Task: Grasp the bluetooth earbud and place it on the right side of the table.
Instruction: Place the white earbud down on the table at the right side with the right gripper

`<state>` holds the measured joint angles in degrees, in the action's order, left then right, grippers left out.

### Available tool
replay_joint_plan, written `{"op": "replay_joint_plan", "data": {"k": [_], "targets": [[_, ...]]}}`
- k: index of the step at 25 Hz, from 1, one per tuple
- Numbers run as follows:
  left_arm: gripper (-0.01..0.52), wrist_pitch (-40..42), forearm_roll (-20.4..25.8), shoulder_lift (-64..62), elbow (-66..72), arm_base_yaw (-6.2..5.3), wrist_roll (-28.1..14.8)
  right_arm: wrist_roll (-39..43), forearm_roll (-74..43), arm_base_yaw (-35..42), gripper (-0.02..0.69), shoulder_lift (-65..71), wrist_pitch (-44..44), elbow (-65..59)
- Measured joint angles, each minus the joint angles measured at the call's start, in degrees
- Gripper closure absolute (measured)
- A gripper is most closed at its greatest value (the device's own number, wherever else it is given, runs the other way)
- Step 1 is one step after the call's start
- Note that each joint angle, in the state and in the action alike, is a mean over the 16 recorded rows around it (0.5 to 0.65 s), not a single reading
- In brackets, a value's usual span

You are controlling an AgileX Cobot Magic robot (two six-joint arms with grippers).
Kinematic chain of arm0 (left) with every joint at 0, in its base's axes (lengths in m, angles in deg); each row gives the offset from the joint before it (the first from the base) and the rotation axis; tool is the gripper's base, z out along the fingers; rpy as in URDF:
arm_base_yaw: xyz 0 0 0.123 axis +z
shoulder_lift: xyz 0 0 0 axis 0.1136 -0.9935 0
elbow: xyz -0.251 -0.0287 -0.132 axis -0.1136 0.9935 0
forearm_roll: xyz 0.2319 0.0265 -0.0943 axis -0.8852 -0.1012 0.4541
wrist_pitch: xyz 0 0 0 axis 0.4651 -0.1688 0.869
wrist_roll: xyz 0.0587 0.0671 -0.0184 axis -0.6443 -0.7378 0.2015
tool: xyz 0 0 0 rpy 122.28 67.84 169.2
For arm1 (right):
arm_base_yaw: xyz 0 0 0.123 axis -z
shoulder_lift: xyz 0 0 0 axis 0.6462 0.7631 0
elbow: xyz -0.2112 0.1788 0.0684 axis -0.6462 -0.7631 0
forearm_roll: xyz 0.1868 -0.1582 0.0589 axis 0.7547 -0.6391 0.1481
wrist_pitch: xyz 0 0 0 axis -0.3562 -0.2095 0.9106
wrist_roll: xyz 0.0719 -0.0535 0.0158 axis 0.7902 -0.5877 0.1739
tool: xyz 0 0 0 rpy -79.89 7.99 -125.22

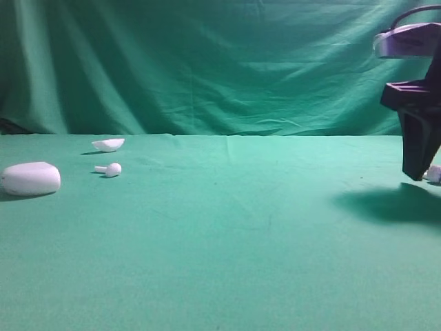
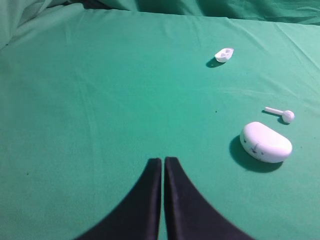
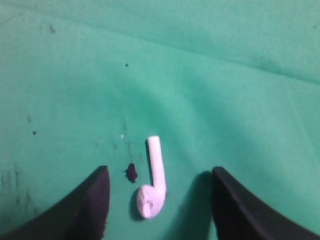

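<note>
One white bluetooth earbud lies on the green table between my right gripper's open fingers, not touching either. In the high view that gripper hangs at the far right, with the earbud just showing beside its tip. A second earbud lies at the far left; it also shows in the left wrist view. My left gripper is shut and empty above bare cloth, left of the case, and is out of the high view.
A white pebble-shaped case sits at the left edge, also in the left wrist view. A white shell-like lid lies behind the left earbud, also in the left wrist view. A green backdrop hangs behind the table.
</note>
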<state>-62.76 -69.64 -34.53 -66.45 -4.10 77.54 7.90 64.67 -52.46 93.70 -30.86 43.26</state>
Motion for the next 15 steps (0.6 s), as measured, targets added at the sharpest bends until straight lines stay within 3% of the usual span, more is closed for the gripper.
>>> {"op": "replay_joint_plan", "data": {"k": [8, 15], "targets": [[0.514, 0.0, 0.0, 0.0, 0.0, 0.0, 0.0, 0.8, 0.4, 0.0, 0.272, -5.2, -8.8, 4.3], [0.514, 0.0, 0.0, 0.0, 0.0, 0.0, 0.0, 2.1, 2.7, 0.0, 0.384, -17.0, -22.6, 10.2]]}}
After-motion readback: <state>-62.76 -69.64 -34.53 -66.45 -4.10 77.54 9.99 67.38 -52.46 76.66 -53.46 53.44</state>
